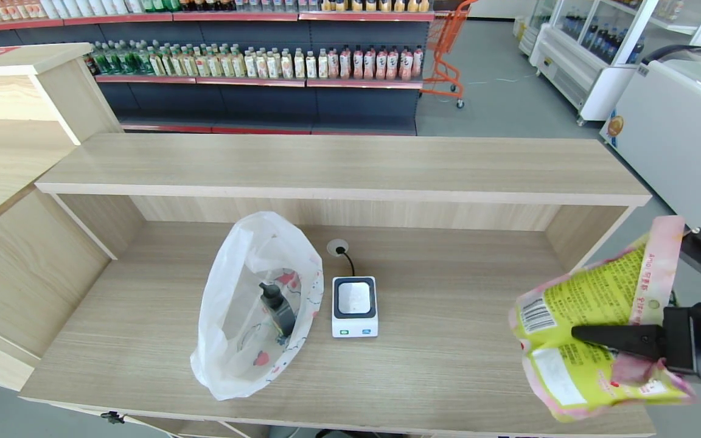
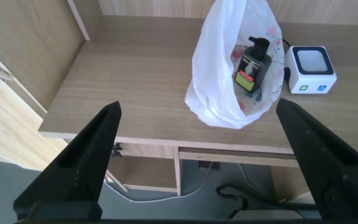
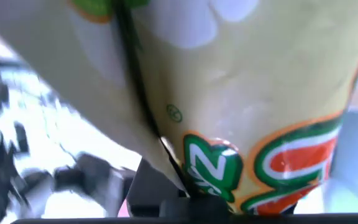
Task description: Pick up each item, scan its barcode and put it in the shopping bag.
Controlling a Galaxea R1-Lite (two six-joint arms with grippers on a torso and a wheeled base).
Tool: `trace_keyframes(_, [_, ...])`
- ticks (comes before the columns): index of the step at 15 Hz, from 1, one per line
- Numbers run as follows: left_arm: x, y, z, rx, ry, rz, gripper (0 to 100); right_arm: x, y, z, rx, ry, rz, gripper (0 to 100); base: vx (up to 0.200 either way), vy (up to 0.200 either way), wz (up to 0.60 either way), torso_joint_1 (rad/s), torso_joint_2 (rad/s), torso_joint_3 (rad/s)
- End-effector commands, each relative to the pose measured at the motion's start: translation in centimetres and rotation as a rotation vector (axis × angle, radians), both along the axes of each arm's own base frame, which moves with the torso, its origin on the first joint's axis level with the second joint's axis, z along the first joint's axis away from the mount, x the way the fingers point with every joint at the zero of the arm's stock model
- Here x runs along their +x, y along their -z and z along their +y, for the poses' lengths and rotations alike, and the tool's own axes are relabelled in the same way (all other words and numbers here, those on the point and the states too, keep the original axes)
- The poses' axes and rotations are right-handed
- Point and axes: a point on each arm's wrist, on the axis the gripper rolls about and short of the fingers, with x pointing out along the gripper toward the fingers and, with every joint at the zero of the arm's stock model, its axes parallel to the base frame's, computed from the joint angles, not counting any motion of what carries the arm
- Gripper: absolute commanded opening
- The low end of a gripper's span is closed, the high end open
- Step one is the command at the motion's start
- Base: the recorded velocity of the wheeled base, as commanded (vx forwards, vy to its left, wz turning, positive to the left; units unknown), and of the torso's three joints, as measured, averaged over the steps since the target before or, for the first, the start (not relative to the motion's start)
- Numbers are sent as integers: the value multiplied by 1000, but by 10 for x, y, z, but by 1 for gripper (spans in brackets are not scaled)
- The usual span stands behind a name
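The right gripper [image 1: 580, 334] shows one dark finger across the yellow pouch [image 1: 594, 298]; the other is hidden behind it (the arm itself runs off the head view's edge). In the shopping bag [image 1: 223, 316], the pump bottle [image 1: 279, 310] is partly veiled by the plastic, its label too small to tell.
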Motion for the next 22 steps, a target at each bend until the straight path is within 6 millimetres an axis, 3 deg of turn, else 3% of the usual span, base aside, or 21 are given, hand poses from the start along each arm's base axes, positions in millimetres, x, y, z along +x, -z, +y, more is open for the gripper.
trace_keyframes(1, [0,0,0,0,0,0,100,4,3,22,103,247,162,0,0,0,0,0,0,0])
trace_keyframes(3, [0,0,0,0,0,0,100,12,13,26,192,367,297,0,0,0,0,0,0,0])
trace_keyframes(7, [0,0,0,0,0,0,100,3,12,22,171,448,472,0,0,0,0,0,0,0])
trace_keyframes(13, [0,0,0,0,0,0,100,-22,0,14,215,440,431,0,0,0,0,0,0,0])
trace_keyframes(22, [0,0,0,0,0,0,100,-25,2,16,200,432,457,0,0,200,0,0,1,5])
